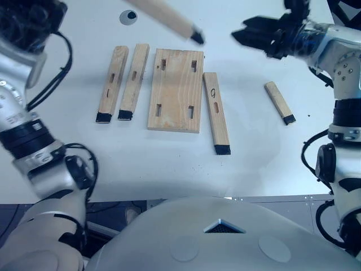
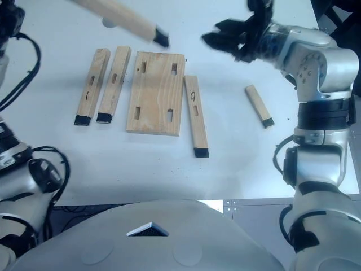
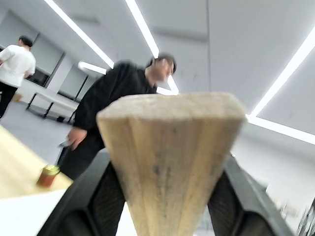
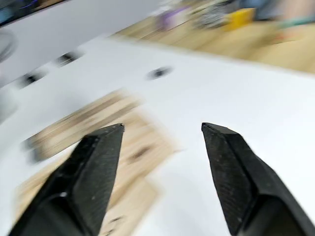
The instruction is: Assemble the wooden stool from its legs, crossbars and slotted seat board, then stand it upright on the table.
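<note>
The slotted seat board (image 1: 176,90) is lying flat on the worktop (image 1: 254,152). Two legs (image 1: 113,84) are lying at its 9 o'clock, a third leg (image 1: 216,113) just beside it at 3 o'clock, and a short crossbar (image 1: 280,103) farther out. The left gripper (image 3: 170,206) is clamping a fourth leg (image 1: 166,17) in its jaws at 12 o'clock. The right gripper (image 4: 162,127) is hovering at 2 o'clock, jaws spread apart.
</note>
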